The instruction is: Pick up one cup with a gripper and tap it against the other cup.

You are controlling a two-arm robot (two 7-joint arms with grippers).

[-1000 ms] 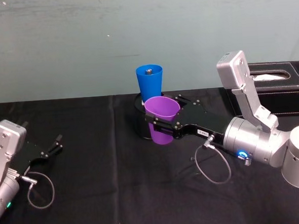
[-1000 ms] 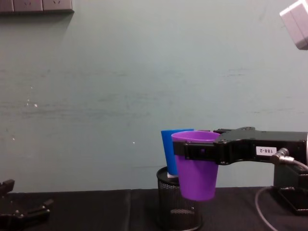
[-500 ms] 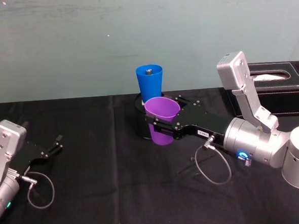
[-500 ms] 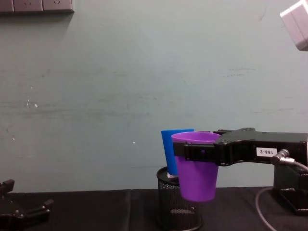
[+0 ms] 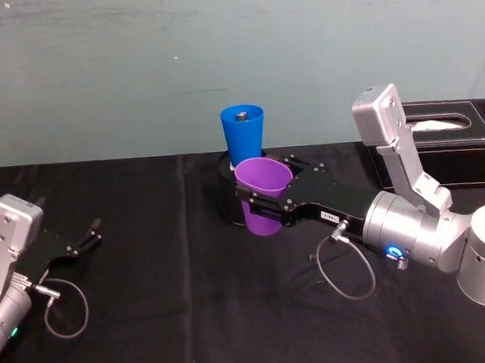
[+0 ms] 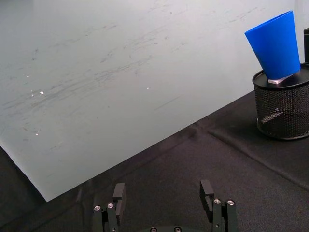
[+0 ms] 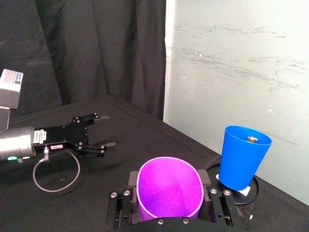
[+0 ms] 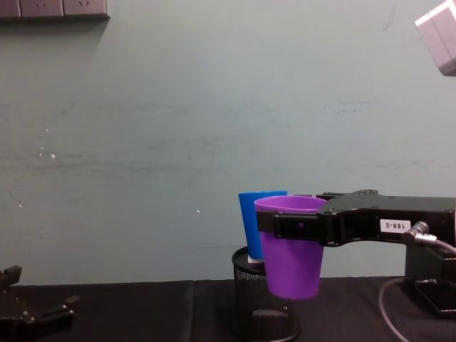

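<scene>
Chest view: fingers [image 8: 299,228] of right gripper [image 8: 269,224] clasp purple cup [image 8: 291,265] near rim.

The right gripper [image 8: 288,226], marked "188-2", reaches in from the right edge and clamps the purple cup [image 8: 292,263] just below its rim, holding it upright and clear of the black table [image 8: 142,313]. The blue cup [image 8: 252,221] stands upright atop the wire-mesh pen holder [image 8: 249,306], partly covered by the purple cup; contact between the cups cannot be determined. The left gripper [image 8: 35,310] sits low at the lower-left corner, fingers apart.
</scene>
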